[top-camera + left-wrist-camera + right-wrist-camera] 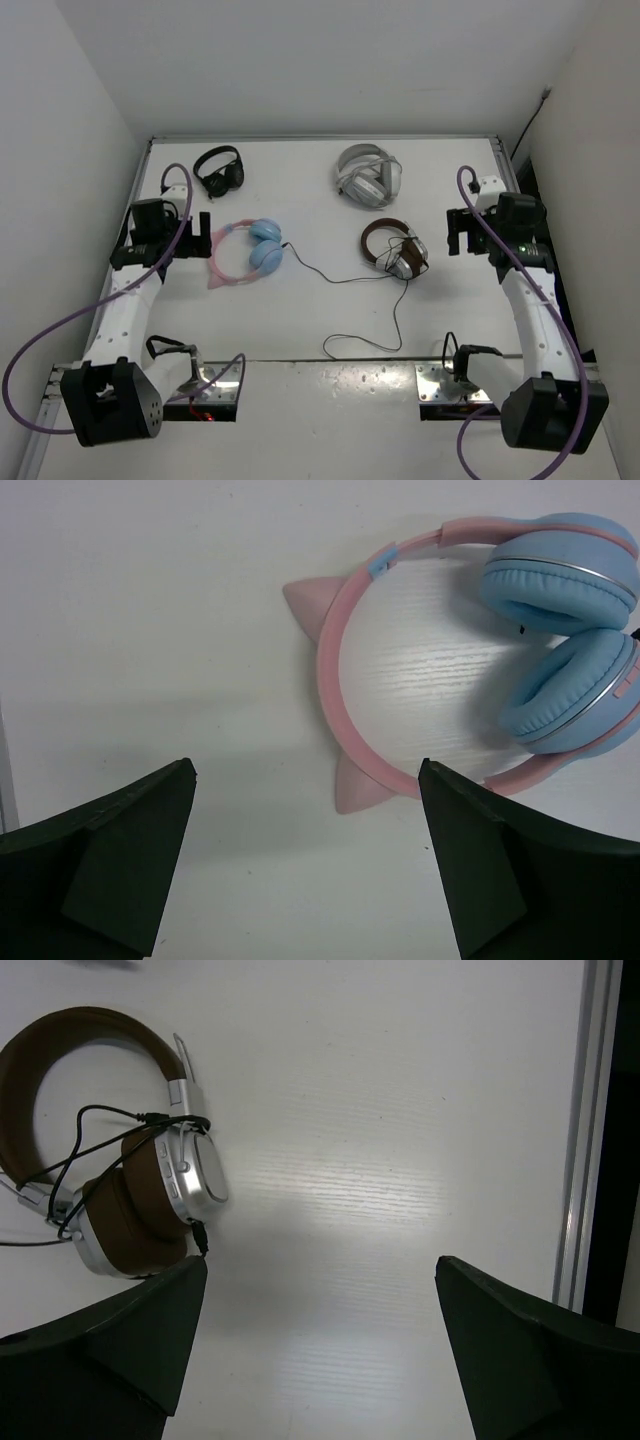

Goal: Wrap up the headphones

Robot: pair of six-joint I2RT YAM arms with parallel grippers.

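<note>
Top external view, read left to right. The left end effector hovers over the counter with its fingers spread wide and nothing held. The headphones lie flat just ahead of it, toward its right finger and not between the fingers; no contact is visible.

The headband is a smooth, hard pink arc with two small pointed ears. The ear cups are round and light blue, with soft padded cushions and silvery rims, and they lie against each other.

The cable is thin, black and limp. It trails loose across the counter away from the cups, toward a brown pair off the left finger of the right end effector. That one also gapes wide and is empty.

Judgement: wrapping not begun. The cable lies uncoiled, so all gathering and winding remains.
</note>
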